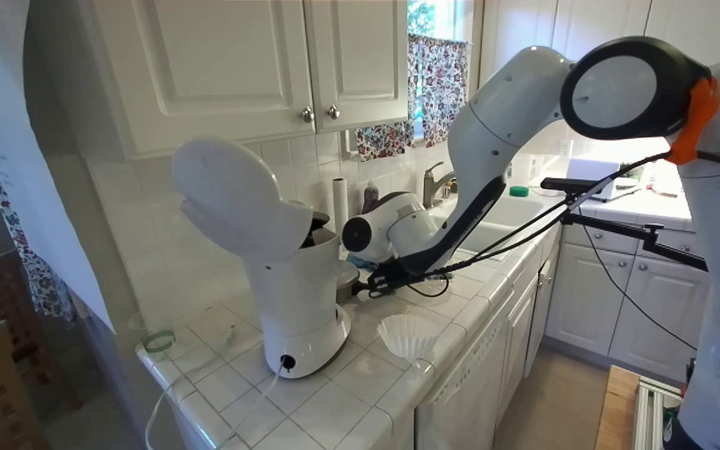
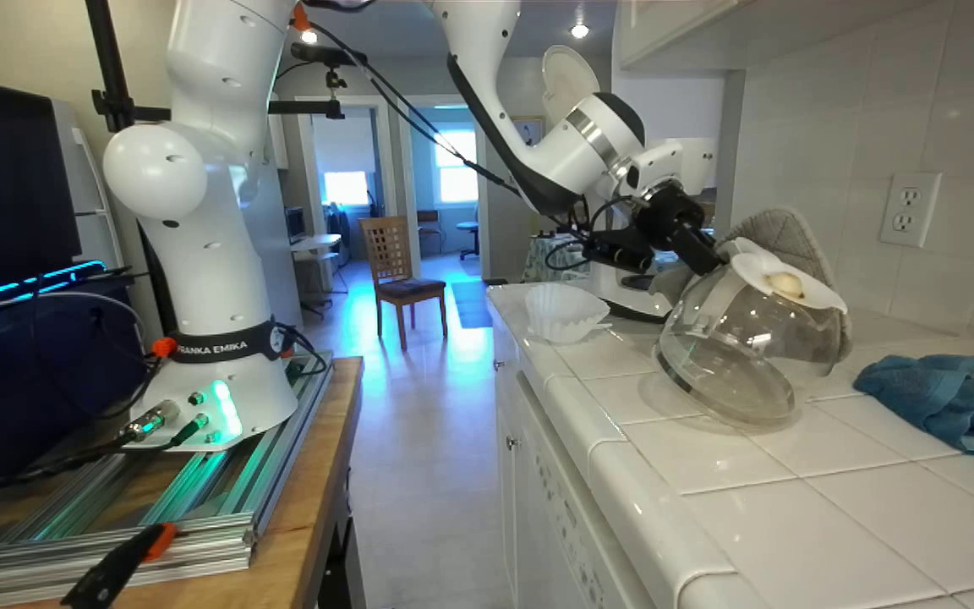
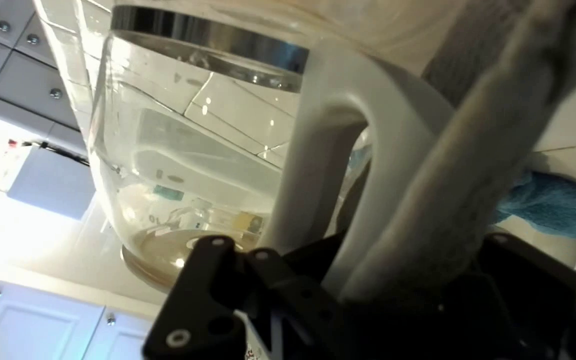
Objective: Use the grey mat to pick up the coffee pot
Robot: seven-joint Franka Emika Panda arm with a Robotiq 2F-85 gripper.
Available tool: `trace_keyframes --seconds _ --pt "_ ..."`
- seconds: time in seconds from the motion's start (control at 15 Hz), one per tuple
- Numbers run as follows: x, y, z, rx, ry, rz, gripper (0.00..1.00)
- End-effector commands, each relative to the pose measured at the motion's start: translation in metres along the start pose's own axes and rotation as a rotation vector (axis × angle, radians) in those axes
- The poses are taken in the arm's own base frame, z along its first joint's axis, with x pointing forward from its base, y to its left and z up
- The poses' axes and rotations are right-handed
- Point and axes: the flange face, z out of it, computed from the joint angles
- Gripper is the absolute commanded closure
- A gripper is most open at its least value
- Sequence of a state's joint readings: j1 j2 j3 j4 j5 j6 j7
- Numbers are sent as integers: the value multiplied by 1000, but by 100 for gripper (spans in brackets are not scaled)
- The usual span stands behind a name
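Observation:
The coffee pot point(image 2: 732, 364) is a clear glass jug with a pale lid and handle. It hangs tilted just over the white tiled counter; I cannot tell whether its low edge touches. In the wrist view the glass pot point(image 3: 193, 145) fills the upper left and its pale handle point(image 3: 313, 165) is in the middle. The grey mat point(image 2: 787, 233) shows behind the lid, and in the wrist view the mat point(image 3: 463, 200) lies along the handle's outer side. My gripper point(image 2: 711, 258) is shut on the handle with the mat between; the fingertips point(image 3: 383, 260) are dark and partly hidden.
The tall white coffee machine point(image 1: 291, 287) stands beside the gripper with its lid raised. A paper filter point(image 1: 407, 334) lies near the counter's front edge. A blue cloth point(image 2: 952, 406) lies beside the pot. The sink point(image 1: 516, 212) and upper cabinets point(image 1: 229, 69) are nearby.

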State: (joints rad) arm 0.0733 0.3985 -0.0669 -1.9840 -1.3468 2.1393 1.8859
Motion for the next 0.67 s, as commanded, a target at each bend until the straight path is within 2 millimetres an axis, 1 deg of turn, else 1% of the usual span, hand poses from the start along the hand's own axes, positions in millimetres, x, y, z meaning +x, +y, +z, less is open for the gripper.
trace_keyframes --seconds 0.0,0.27,0.6 --pt "8 3 -11 -70 80 12 100" --pt "8 6 -12 -138 107 3 100" --pt "18 17 -20 -211 176 16 100"
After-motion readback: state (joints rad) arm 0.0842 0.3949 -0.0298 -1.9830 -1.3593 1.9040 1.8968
